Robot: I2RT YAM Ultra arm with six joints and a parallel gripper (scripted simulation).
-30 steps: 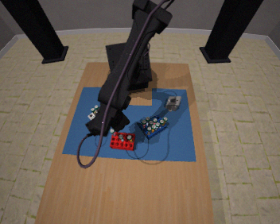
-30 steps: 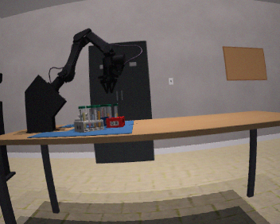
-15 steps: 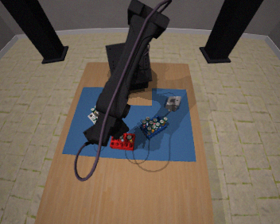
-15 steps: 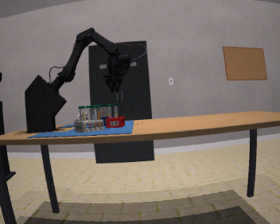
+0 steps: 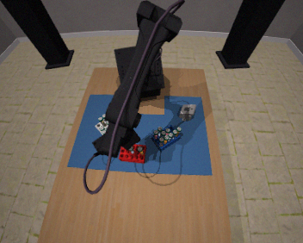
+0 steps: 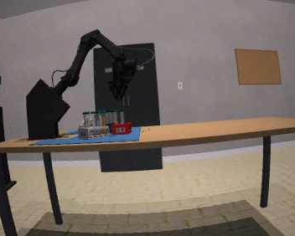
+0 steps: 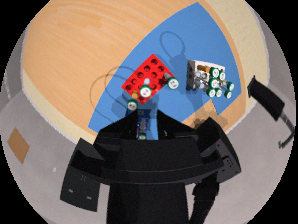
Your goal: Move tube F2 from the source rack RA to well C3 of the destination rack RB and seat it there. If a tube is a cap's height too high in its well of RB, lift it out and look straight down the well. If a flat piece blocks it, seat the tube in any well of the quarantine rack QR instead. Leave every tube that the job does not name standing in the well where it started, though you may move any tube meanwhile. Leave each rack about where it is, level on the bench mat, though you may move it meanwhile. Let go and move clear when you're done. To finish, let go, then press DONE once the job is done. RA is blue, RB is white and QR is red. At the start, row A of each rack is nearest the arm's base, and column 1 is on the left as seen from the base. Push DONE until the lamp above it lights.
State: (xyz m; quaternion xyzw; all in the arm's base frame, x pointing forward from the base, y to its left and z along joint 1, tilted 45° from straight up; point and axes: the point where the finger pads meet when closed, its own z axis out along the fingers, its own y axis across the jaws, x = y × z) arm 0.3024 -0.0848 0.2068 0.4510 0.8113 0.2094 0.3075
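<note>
My gripper (image 6: 119,95) (image 7: 147,113) is partly open with nothing between its fingers, high above the racks. In the top view the arm hides it. The white rack RB (image 5: 99,126) (image 6: 87,135) (image 7: 191,76) holds several green-capped tubes and is partly behind the arm in the top view. The red rack QR (image 6: 121,129) (image 7: 135,78) has tubes near its edge, with a green cap (image 7: 145,91) and another cap (image 7: 173,83) visible. The blue rack RA (image 5: 167,145) holds several tubes; in the wrist view the fingers mostly hide it. Tube labels and well C3 cannot be read.
A grey box (image 5: 187,111), seemingly the DONE button, is on the blue mat (image 5: 191,157) (image 7: 172,30) beyond RA, towards the base side. QR lies between RB and RA, near the mat's far edge from the base. Wooden table (image 5: 138,202) surrounds the mat.
</note>
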